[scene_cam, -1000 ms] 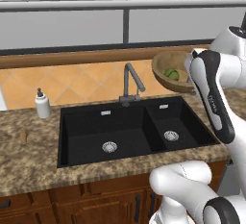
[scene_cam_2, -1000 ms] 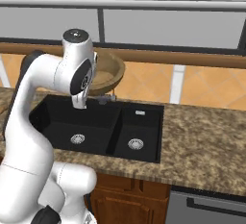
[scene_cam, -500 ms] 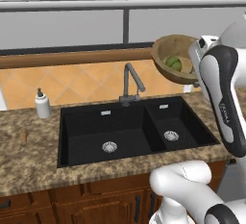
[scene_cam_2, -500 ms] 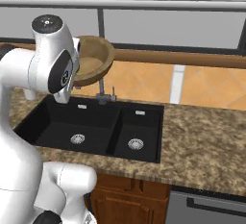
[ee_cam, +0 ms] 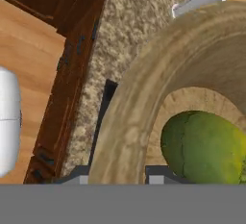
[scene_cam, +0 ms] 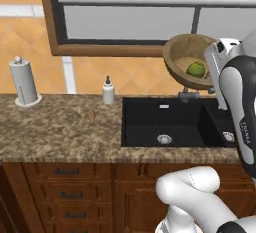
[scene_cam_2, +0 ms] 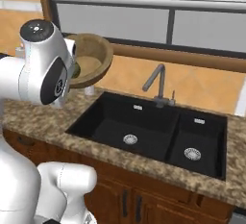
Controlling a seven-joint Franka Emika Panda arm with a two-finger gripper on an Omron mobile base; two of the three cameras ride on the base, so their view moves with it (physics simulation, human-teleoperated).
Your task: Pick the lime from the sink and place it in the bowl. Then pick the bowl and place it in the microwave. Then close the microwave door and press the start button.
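My claw (ee_cam: 116, 175) pinches the wooden bowl (scene_cam: 192, 61) by its rim, one finger on each side of the wall, carrying it above the sink (scene_cam: 172, 122). The lime (scene_cam: 196, 69) rests inside at 5 o'clock. A tilted bowl could spill it.

bowl (scene_cam: 192, 61) with lime (scene_cam: 196, 69) swung leftward, base views shifted left

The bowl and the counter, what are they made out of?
The bowl looks like wood: tan-brown, matte, with faint grain lines across its rim in the hand view. The counter looks like polished granite, going by its speckled brown and grey pattern. Everything here is rendered, so both are only guesses from the look.
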